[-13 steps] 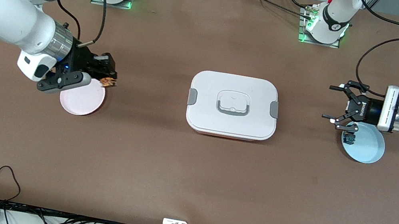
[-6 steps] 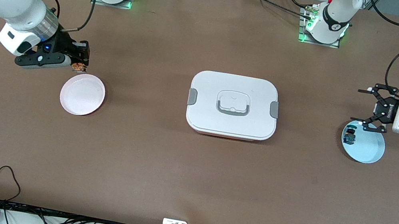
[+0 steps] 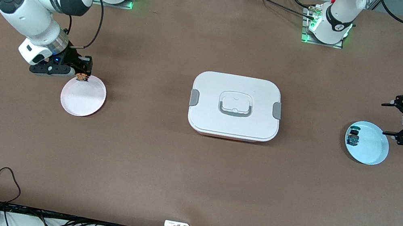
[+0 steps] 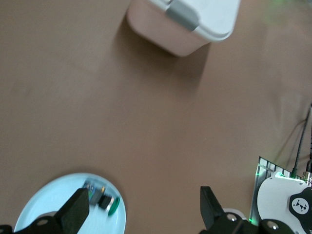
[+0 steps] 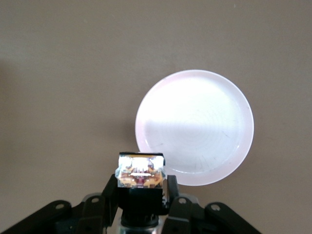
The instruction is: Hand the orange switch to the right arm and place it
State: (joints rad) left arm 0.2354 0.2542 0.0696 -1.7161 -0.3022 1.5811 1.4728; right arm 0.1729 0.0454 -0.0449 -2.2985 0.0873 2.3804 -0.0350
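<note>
The right hand [image 3: 82, 76] is clamped shut on the orange switch [image 3: 81, 77], so the grasp is evidently done and only the placing is left. What matters now is how the switch sits against the pink plate [image 3: 83, 99]: from the front camera it hangs over the plate's rim on the side toward the robot bases, not over the middle. The right wrist view agrees, with the switch [image 5: 141, 171] pinched in the hand [image 5: 141, 187] at the plate's [image 5: 195, 127] edge and most of the dish open past it. To my eye the hand needs a short shift toward the plate's centre, then a lowering before it lets go; released here, the part might catch the rim and roll onto the counter [image 3: 191, 176]. The left hand [image 3: 401, 119] waits with its fingers spread wide and nothing in them, near the left arm's end of the counter, just beside the blue plate [image 3: 373, 152] that holds the blue switch [image 3: 352, 139]. A white lidded box [image 3: 235, 108] sits mid-counter.
</note>
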